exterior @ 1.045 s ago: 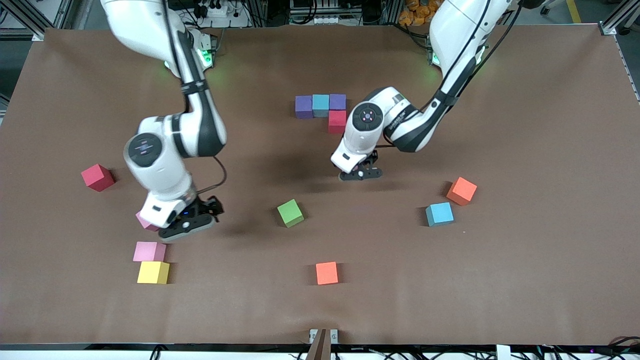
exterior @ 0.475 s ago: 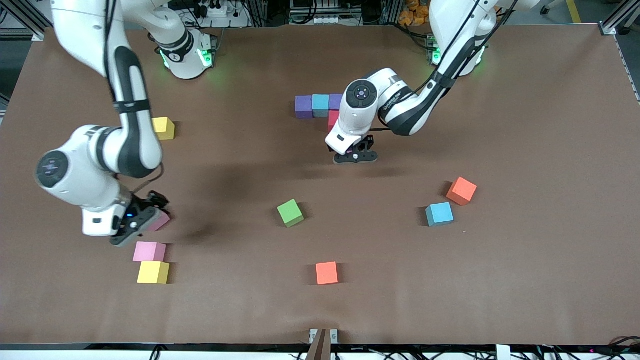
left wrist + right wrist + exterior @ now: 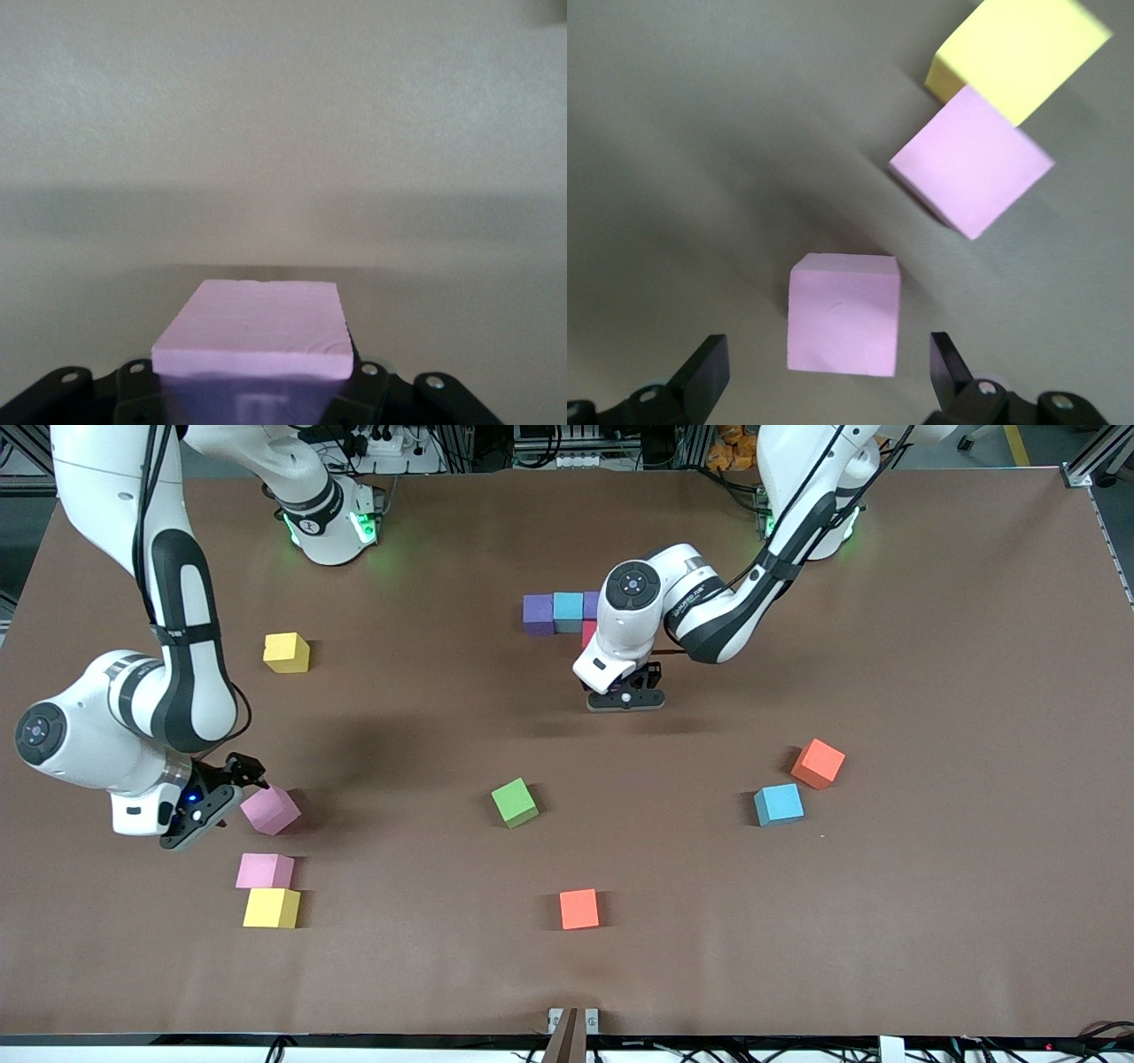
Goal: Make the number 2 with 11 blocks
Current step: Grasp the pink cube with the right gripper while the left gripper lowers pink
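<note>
In left gripper (image 3: 626, 691): pink block (image 3: 252, 329).

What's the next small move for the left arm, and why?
Probably lower the left gripper, shut on a pink cube, and seat it beneath the red cube of the started number 2. It hangs just nearer the camera than that red cube. The right gripper is open beside another pink cube.

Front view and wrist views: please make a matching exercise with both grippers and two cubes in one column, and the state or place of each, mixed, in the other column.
1. left gripper
2. right gripper
3. green cube
4. loose light blue cube

A. beside the orange cube
B. open, at the lying pink cube
C. shut on the held pink cube
D. alone at the middle of the table

Pairs: 1-C; 2-B; 3-D; 4-A
</note>
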You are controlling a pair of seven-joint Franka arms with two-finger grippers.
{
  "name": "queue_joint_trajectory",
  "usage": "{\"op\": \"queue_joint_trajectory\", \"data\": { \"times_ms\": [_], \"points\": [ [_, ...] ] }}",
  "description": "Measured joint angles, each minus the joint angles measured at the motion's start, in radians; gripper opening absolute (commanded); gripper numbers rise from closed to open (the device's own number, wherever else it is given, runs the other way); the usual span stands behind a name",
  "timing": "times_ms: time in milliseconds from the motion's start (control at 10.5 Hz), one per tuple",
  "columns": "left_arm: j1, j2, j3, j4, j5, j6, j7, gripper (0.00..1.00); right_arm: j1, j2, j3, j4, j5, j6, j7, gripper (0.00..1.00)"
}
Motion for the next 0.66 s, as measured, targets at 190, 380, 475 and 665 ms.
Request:
{"op": "queue_joint_trajectory", "data": {
  "times_ms": [190, 380, 475, 665],
  "points": [
    [-0.013, 0.010, -0.002, 0.000, 0.000, 0.000, -0.021, 0.42, -0.024, 0.028, 0.032, 0.000, 0.005, 0.000, -0.001, 1.00],
    [-0.028, 0.020, -0.002, 0.001, 0.000, 0.000, -0.044, 0.42, -0.030, 0.046, 0.043, 0.000, 0.007, 0.003, -0.003, 1.00],
    [-0.032, 0.024, -0.002, 0.002, 0.000, 0.000, -0.050, 0.42, -0.033, 0.051, 0.046, 0.000, 0.009, 0.007, -0.004, 1.00],
    [-0.032, 0.030, -0.002, 0.002, 0.000, 0.000, -0.051, 0.42, -0.036, 0.062, 0.048, 0.001, 0.020, 0.022, -0.013, 1.00]
  ]
}}
